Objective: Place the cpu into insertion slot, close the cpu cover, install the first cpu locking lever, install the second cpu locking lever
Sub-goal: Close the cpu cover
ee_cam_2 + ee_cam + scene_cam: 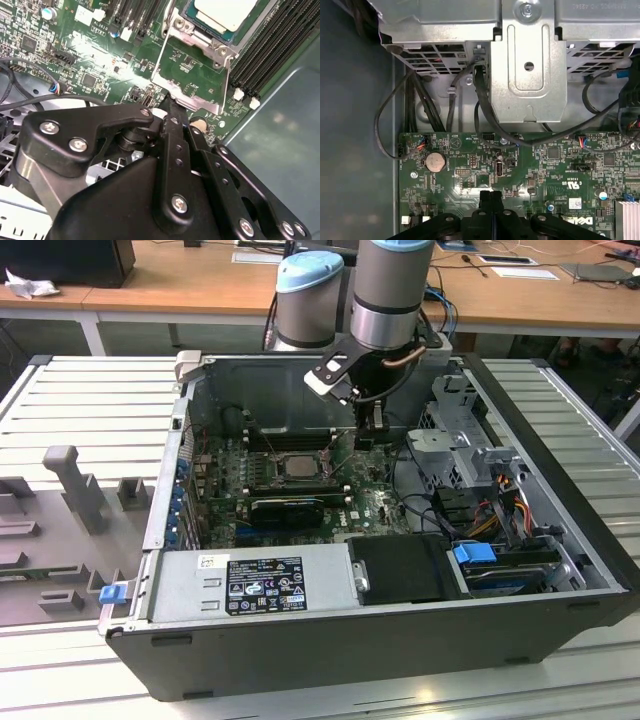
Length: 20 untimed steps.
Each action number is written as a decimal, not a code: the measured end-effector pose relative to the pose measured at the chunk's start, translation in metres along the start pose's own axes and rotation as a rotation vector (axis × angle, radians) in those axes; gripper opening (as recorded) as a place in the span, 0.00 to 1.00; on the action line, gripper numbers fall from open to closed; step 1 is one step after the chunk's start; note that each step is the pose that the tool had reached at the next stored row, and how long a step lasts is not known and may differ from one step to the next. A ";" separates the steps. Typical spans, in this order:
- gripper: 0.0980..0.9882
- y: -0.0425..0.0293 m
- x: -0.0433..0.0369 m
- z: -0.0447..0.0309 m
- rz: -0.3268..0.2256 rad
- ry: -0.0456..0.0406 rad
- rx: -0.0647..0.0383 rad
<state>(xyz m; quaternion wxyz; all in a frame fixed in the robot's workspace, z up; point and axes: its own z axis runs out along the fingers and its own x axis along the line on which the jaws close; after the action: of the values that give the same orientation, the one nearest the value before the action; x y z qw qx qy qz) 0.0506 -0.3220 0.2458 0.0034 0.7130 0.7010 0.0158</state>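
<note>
Fingers [176, 131] pressed together, tips at the cpu cover [196, 103].

Wooden desks [200, 285] behind slatted aluminium table [90, 390]

A black metal gripper [168, 101], fingertips pressed together, sits at the thin silver cpu cover [200, 103], near the pale square cpu [225, 12].

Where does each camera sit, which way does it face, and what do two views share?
Exterior view: off the arm, above the open computer case, looking down into it; the arm and gripper show.
Second wrist view: on the arm, looking along the gripper towards the cpu.
First wrist view: on the arm, looking past the gripper at the motherboard.
Shared: exterior and second wrist views both show the cpu.
</note>
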 end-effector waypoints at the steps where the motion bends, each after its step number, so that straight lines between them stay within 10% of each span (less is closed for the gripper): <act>1: 0.01 -0.0006 0.0000 0.0000 0.000 0.0000 0.000; 20: 0.01 -0.0543 -0.0008 -0.0019 0.000 0.0006 -0.011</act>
<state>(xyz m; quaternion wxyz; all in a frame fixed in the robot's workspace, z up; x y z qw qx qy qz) -0.0037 -0.3219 0.2463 0.0070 0.7128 0.7010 0.0198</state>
